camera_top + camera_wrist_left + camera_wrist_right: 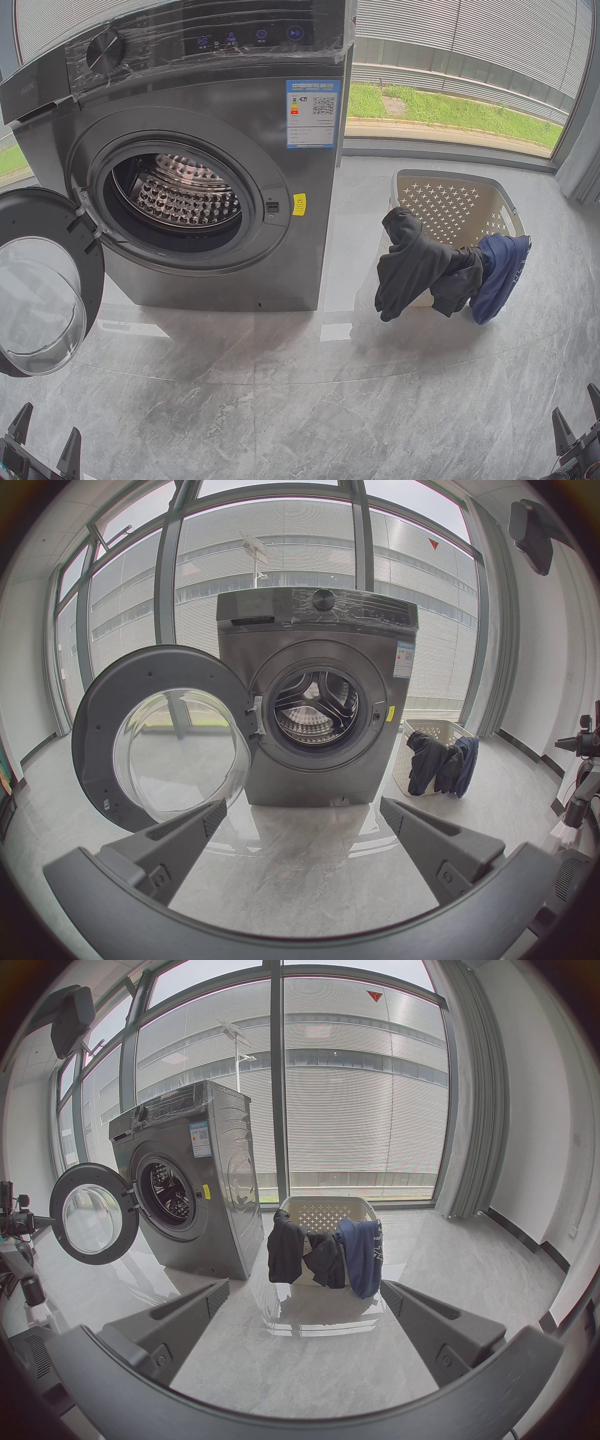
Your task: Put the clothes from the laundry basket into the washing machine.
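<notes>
Nearest: left gripper [300, 804], right gripper [303, 1285], both spread; washing machine [250, 125] door [37, 300] open; dark clothes [412, 262], perhaps two, and blue garment [500, 269] draped over laundry basket [456, 178] rim

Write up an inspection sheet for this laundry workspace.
Surface: glossy grey stone-look floor.
Job's things: washing machine, door swung open; laundry basket on the floor beside it, toward the robot's right, dark clothes and a blue garment draped over its front rim.
Clutter: nothing seen.
Grippers: left gripper and right gripper open, holding nothing, well above the floor.
Cables: nothing seen.
Surroundings: tall windows behind, curtain at the corner.
</notes>
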You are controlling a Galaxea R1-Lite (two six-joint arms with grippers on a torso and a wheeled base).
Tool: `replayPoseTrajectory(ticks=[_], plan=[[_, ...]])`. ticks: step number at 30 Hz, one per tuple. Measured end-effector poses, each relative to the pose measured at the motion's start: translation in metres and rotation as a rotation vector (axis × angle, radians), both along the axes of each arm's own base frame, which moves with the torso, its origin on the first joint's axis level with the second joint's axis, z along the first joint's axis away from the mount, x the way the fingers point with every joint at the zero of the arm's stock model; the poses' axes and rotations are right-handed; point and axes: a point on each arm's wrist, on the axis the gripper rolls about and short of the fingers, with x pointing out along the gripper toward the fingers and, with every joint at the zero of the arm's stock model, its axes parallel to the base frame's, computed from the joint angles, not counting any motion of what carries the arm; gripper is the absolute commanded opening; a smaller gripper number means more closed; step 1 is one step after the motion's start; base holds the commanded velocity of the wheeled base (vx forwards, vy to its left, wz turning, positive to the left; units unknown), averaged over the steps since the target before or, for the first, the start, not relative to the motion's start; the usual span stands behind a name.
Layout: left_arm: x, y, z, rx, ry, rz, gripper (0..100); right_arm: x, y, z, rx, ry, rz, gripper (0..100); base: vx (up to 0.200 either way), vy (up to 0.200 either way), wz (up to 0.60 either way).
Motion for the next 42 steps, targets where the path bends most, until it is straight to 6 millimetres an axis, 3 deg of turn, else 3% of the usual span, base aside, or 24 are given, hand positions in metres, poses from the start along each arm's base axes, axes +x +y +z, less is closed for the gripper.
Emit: replayPoseTrajectory(ticks=[15, 21, 33, 42], plan=[[0.0, 0.0, 0.0001, 0.0, -0.001, 0.0, 100, 0.0, 0.0, 0.0, 0.0, 0.0, 0.0, 100, 0.0, 0.0, 0.0], [0.0, 0.0, 0.0001, 0.0, -0.001, 0.0, 100, 0.0, 0.0, 0.0, 0.0, 0.001, 0.0, 100, 0.2, 0.0, 0.0], [0.0, 0.0, 0.0001, 0.001, -0.001, 0.001, 100, 0.0001, 0.0, 0.0, 0.0, 0.001, 0.0, 100, 0.0, 0.0, 0.0], [0.0, 0.0, 0.0001, 0.0, -0.001, 0.001, 100, 0.0001, 0.0, 0.0, 0.0, 0.002, 0.0, 100, 0.0, -0.2, 0.0]])
